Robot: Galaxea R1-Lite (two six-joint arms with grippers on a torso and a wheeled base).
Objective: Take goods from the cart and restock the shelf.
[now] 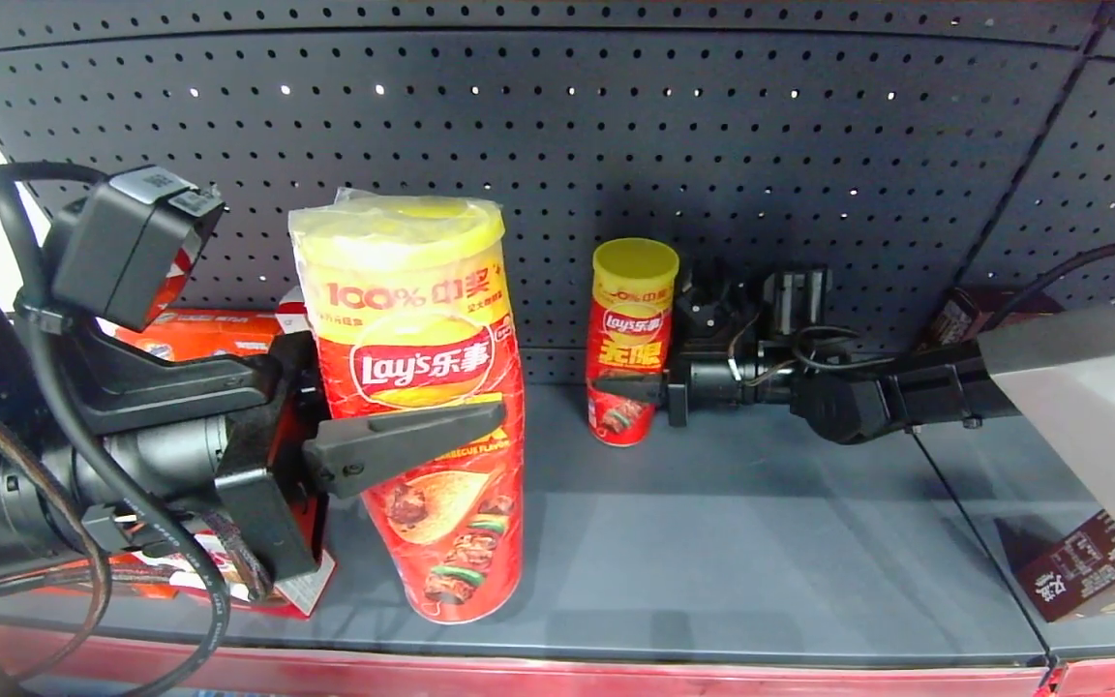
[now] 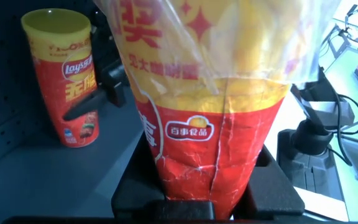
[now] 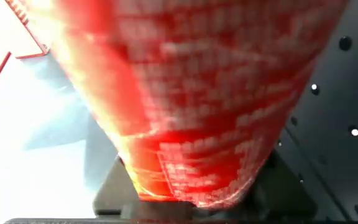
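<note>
Roughly midway: both cans stand upright on the shelf [image 1: 732, 542], neither released. The left gripper [image 1: 466, 418] fingers clamp the large can [image 1: 417, 368] near the front edge, and the right gripper [image 1: 627, 385] fingers grasp the small can [image 1: 630, 319] back by the pegboard [image 1: 809, 145]. Remaining: let go, probably fetch more. Left wrist view exposes the large can's wrinkled plastic wrap [image 2: 229, 37]; head view adds a dark box [image 1: 1090, 571] at right.

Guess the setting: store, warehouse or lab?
Probably a shop aisle, or a mock-up of one: a perforated back panel, a grey shelf with a red front edge, and packaged snacks, a large chip canister and a small chip canister.
</note>
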